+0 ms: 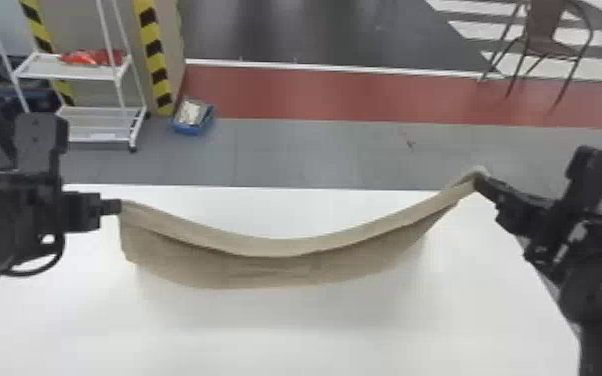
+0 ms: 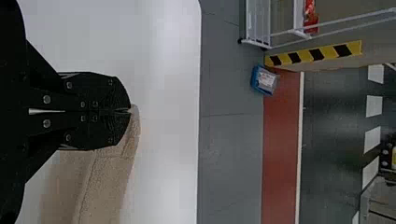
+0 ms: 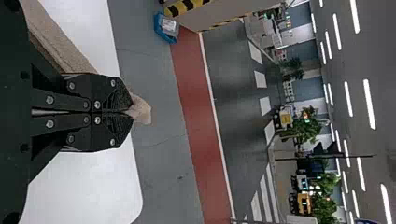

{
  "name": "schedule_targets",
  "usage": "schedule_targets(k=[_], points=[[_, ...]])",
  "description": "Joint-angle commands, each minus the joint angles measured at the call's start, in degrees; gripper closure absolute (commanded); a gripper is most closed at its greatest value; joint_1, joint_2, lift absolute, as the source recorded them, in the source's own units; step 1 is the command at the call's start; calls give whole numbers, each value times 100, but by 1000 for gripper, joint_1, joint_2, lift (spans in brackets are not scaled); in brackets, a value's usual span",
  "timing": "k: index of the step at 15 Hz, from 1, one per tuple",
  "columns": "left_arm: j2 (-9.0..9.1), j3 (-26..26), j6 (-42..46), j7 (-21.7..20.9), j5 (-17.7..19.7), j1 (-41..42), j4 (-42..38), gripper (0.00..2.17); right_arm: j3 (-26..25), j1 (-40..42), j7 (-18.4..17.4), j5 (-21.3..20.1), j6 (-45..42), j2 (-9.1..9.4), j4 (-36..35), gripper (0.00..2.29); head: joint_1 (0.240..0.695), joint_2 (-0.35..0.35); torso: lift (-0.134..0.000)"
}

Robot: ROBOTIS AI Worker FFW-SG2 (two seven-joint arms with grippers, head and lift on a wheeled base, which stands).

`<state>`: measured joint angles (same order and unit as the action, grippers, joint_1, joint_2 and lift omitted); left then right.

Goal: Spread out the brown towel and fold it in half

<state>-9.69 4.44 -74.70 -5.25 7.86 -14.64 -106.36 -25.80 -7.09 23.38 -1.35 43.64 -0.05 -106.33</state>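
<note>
White table (image 1: 265, 345), brown towel (image 1: 275, 248) strung over it, sagging at mid-span, paler band along top, darker drape below, left gripper (image 1: 112, 207) clamped on one end, right gripper (image 1: 480, 182) clamped on other, small tuft protruding.

Matt, rough cloth towel (image 1: 275, 247), smooth table (image 1: 285, 320), perhaps plastic, metal-looking shelf rack (image 1: 85, 75)

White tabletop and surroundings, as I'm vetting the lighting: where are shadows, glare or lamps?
Head view: soft shadow on the white tabletop, robot's side of the brown cloth towel; left wrist view: brighter patch on the tabletop; right wrist view: glowing white ceiling lamps.
</note>
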Motion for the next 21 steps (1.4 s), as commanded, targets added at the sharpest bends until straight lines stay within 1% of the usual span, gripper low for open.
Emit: schedule_targets(k=[1, 2, 3, 4, 5, 6, 7, 8, 9, 10, 11, 12, 13, 14, 15, 18, 20, 21], points=[[29, -57, 548, -2, 23, -576, 722, 1710, 93, -531, 0, -5, -219, -100, 464, 1295, 695, -104, 0], [37, -57, 969, -29, 40, -804, 994, 1710, 102, -777, 9, 39, -325, -188, 666, 1298, 695, -95, 0], [37, -57, 1725, -29, 67, -962, 1241, 1710, 102, -1023, 71, 74, -553, -285, 939, 1295, 679, -92, 0], [46, -92, 1866, -29, 76, -1164, 1390, 1710, 110, -1269, 114, 74, -659, -390, 1158, 1295, 652, -90, 0], [37, -101, 1866, -29, 137, -1384, 1522, 1710, 102, -1506, 150, 144, -659, -487, 1352, 1298, 627, -89, 0], [46, -101, 1866, -37, 128, -1490, 1566, 1710, 102, -1664, 238, 170, -659, -540, 1422, 1298, 570, -90, 0], [46, -110, 1813, -37, 128, -1454, 1522, 1710, 119, -1682, 299, 170, -659, -566, 1422, 1295, 545, -92, 0], [37, -92, 1690, -46, 190, -1252, 1293, 1710, 119, -1524, 448, 188, -659, -566, 1404, 1298, 525, -93, 0], [2, -66, 1374, -46, 295, -839, 871, 1710, 66, -1146, 624, 302, -694, -566, 1281, 1298, 516, -93, 0], [2, -48, 1216, -64, 287, -400, 537, 1710, 14, -786, 712, 434, -799, -566, 1193, 1298, 519, -93, 0], [-6, -48, 1092, -90, 243, 75, 274, 1710, -57, -372, 844, 584, -1010, -566, 1158, 1295, 562, -94, 0], [2, -48, 1110, -108, 199, 506, 133, 1710, -101, -12, 932, 654, -1221, -575, 1132, 1298, 594, -97, 0], [-6, -83, 1163, -108, 172, 769, 124, 1710, -101, 243, 967, 645, -1327, -575, 1132, 1298, 630, -101, 0], [2, -101, 1286, -108, 155, 1015, 124, 1713, -101, 489, 1081, 645, -1327, -566, 1114, 1295, 667, -105, 0], [2, -118, 1339, -108, 111, 1209, 124, 1710, -74, 761, 1108, 619, -1292, -566, 1044, 1295, 695, -114, 0], [2, -83, 1426, -99, 58, 1674, 10, 1713, -162, 1368, 1125, 522, -1133, -575, 763, 1298, 695, -121, 0], [11, -66, 1462, -55, -39, 2000, -218, 1740, -303, 1675, 1275, 566, -1010, -566, 613, 1298, 695, -130, 0], [2, -30, 1462, -46, -56, 2140, -333, 1740, -355, 1842, 1292, 575, -1010, -566, 561, 1295, 695, -133, 0]])
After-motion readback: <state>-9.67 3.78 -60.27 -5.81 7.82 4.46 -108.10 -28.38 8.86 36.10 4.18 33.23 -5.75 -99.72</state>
